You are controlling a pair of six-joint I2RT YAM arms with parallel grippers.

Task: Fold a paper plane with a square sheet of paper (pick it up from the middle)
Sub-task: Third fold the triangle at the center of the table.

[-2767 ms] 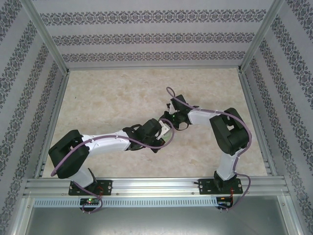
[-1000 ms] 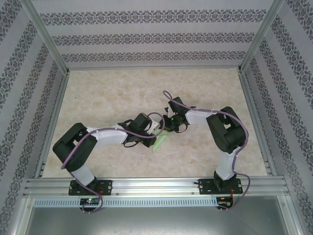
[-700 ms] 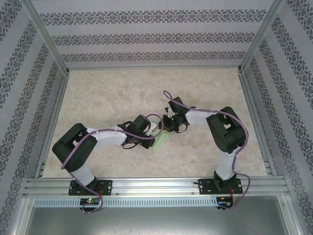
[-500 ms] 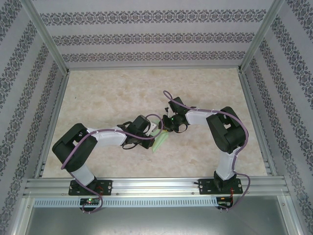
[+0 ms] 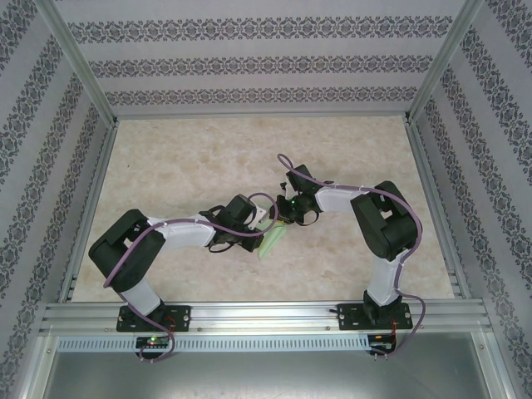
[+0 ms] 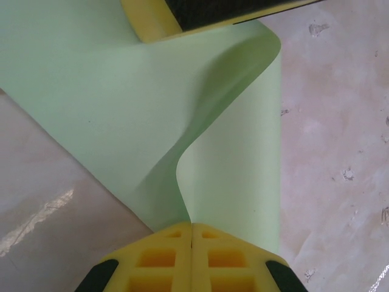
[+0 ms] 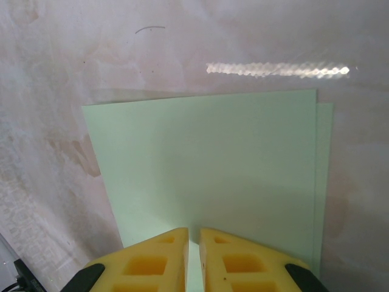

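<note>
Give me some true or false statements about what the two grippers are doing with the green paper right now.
1. The left gripper is shut on the green paper. True.
2. The right gripper is shut on the paper. False: its fingers are still a little apart over the paper's near edge.
3. The paper lies flat and loose on the table. False: the left wrist view shows it bending in a curve between the two grippers.
4. The paper is doubled over. True: the right wrist view shows a second layer along one edge.
</note>
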